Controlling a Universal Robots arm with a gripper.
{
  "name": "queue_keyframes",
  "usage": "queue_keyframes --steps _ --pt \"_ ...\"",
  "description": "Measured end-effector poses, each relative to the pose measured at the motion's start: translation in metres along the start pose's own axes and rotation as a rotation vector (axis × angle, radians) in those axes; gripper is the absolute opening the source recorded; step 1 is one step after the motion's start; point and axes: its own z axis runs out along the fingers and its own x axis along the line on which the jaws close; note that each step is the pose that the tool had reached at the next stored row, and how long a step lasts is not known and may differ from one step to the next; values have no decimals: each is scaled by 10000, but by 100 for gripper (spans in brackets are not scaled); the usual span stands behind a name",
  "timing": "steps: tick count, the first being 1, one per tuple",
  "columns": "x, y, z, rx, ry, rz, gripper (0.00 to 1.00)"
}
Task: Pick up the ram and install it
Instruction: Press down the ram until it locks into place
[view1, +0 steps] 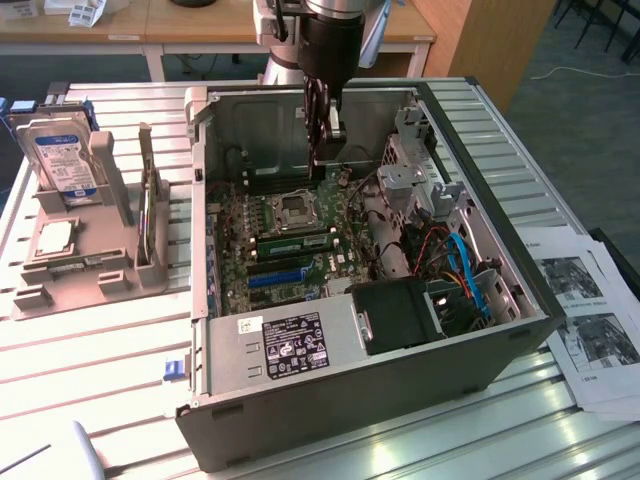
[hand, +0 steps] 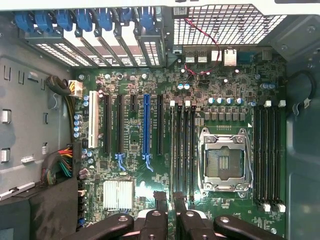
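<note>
The ram (view1: 298, 243), a long green stick with a white label, stands on edge in a memory slot beside the CPU socket (view1: 295, 207) on the motherboard inside the open PC case (view1: 330, 385). My gripper (view1: 325, 150) hangs above the far part of the board, beyond the socket and clear of the ram. In the wrist view the gripper (hand: 169, 197) looks straight down on the board. Its two dark fingertips (hand: 160, 202) stand a narrow gap apart with nothing between them, just off the end of the black memory slots (hand: 182, 150) next to the CPU socket (hand: 222, 160).
A blue expansion slot (hand: 146, 125) and more black slots (hand: 270, 150) lie either side of the socket. Cables (view1: 460, 265) and a drive bay crowd the case at the exterior view's right. A grey fixture (view1: 85, 260) with a hard drive (view1: 65, 160) and a thin upright board (view1: 150, 215) stands left of the case.
</note>
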Motion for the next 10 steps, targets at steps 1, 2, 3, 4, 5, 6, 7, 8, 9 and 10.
queue_keyframes --steps 1,2,3,4,5,6,7,8,9,10 --pt "0 0 0 0 0 0 19" --pt "0 0 0 0 0 0 19" --pt "0 0 0 0 0 0 19" --pt "0 0 0 0 0 0 17" --pt "0 0 0 0 0 0 17" --pt "0 0 0 0 0 0 11" --pt "0 0 0 0 0 0 10" --pt "0 0 0 0 0 0 10" --pt "0 0 0 -1 1 0 10" --pt "0 0 0 0 0 0 10"
